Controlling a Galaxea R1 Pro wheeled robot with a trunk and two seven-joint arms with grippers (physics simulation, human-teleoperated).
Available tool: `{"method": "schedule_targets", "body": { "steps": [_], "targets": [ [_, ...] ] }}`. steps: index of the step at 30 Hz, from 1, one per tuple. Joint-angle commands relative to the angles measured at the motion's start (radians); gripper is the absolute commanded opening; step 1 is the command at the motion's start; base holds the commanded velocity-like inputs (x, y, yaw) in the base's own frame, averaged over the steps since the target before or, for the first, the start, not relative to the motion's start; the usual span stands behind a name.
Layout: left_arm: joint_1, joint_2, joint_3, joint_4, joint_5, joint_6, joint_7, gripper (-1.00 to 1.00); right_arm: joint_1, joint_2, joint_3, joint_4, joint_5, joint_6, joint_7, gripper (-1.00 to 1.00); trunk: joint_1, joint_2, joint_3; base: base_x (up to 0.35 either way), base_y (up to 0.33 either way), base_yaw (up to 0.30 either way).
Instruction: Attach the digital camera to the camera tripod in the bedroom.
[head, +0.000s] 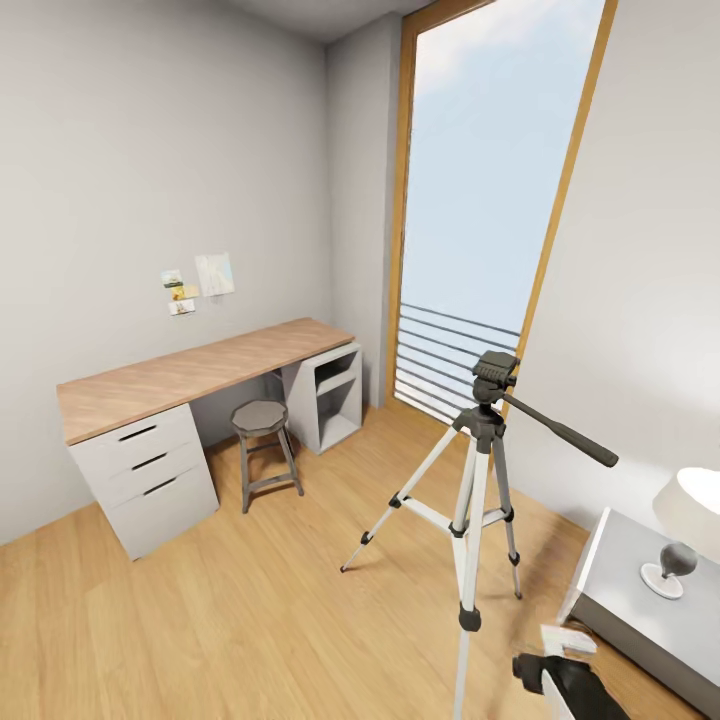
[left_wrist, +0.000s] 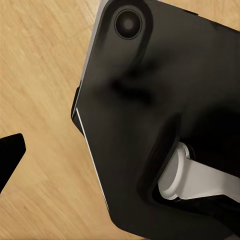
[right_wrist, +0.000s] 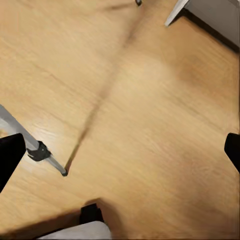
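The right gripper (right_wrist: 120, 150) is spread wide in the right wrist view, one dark fingertip (right_wrist: 10, 157) at the left edge and the other at the right edge, with only floor (right_wrist: 150, 100) and a tripod foot (right_wrist: 39, 151) between them. For the left gripper I cannot tell the state: one dark fingertip (left_wrist: 9, 152) shows at the left edge, and a black robot body panel (left_wrist: 150, 125) covers most of that frame.

In the head view a black-and-white arm (head: 565, 675) sits at the lower right. Just beyond it the tripod (head: 480, 480) stands upright on the wood floor, right of centre, its head (head: 495, 375) bare and the pan handle (head: 560, 432) pointing right. No camera can be made out here.

The tripod looks light, stiff and easily tipped, so it is best steadied at the centre column below the head, not by the handle. A desk (head: 200, 375) and stool (head: 262, 420) stand at the left, a lamp (head: 690, 520) at the right edge.
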Motion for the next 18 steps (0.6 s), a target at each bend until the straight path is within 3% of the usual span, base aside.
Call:
{"method": "schedule_targets", "body": {
  "steps": [1,4,5,9,18],
  "targets": [
    [0.000,0.000,0.002,-0.001,0.004,-0.002,0.000,1.00,-0.001,-0.006,-0.001,0.086,-0.004,-0.047,-0.003,1.00,0.001,-0.002,-0.002,0.000,0.000,0.000],
    [0.000,0.000,0.002,-0.001,0.004,-0.002,0.000,1.00,-0.001,-0.012,-0.001,0.201,-0.003,-0.139,0.002,1.00,0.001,-0.002,-0.002,0.000,0.000,0.000],
    [0.000,-0.001,0.002,-0.001,0.003,-0.001,0.000,1.00,-0.001,-0.016,0.000,0.274,0.002,-0.201,0.004,1.00,0.001,-0.002,-0.002,0.000,0.000,0.000],
    [0.000,-0.001,0.002,-0.001,0.003,-0.001,0.000,1.00,-0.001,-0.021,0.002,0.410,0.033,-0.299,0.007,1.00,0.001,-0.002,-0.002,0.000,0.000,0.000],
    [0.000,0.000,0.002,-0.001,0.003,-0.001,0.000,1.00,-0.002,-0.024,0.003,0.594,0.153,-0.381,0.016,1.00,0.001,-0.002,-0.002,0.000,0.000,0.000]
  ]
}}
